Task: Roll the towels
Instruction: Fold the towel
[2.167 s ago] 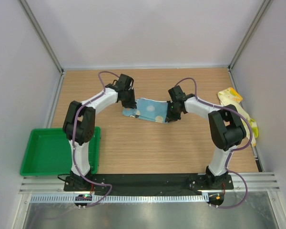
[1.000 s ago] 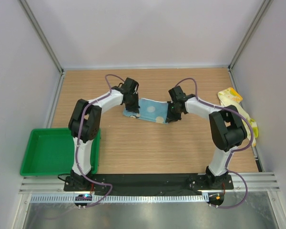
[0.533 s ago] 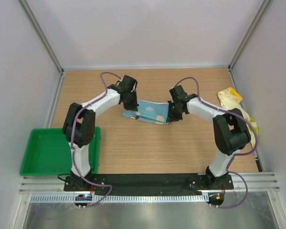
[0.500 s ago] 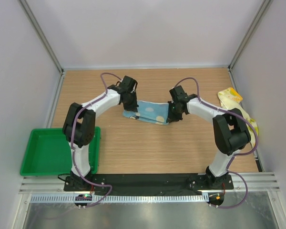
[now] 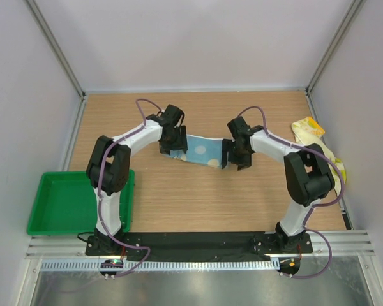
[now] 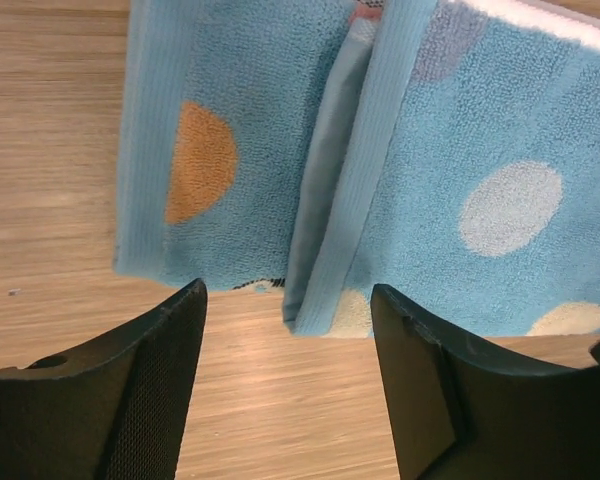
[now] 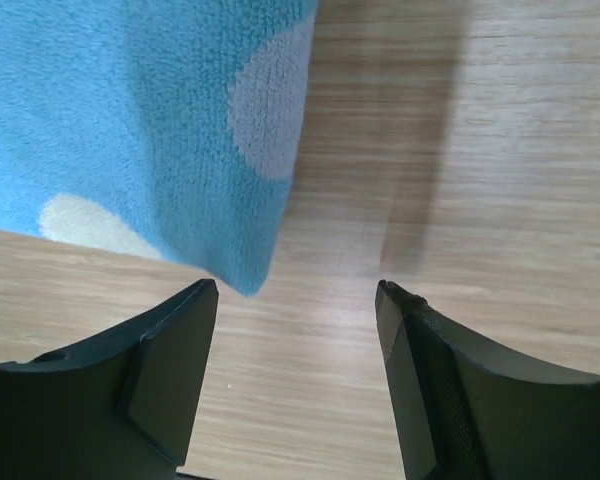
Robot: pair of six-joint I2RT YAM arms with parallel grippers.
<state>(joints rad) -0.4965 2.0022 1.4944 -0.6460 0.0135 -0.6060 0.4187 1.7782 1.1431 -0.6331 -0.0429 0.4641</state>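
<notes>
The light blue polka-dot towel lies folded into a narrow strip on the wooden table between my two arms. My left gripper hangs over its left end, open, with the towel's folded corner reaching in between the fingertips. Over the strip's right end my right gripper stands open too, the towel's corner lying just past its left finger. The yellow-cream towel lies crumpled at the table's right edge.
A green tray sits at the near left of the table. White walls close in the left, back and right sides.
Both grippers have opened and let go of the blue towel's ends. The towel has dropped flat onto the table, lying slightly nearer than before.
</notes>
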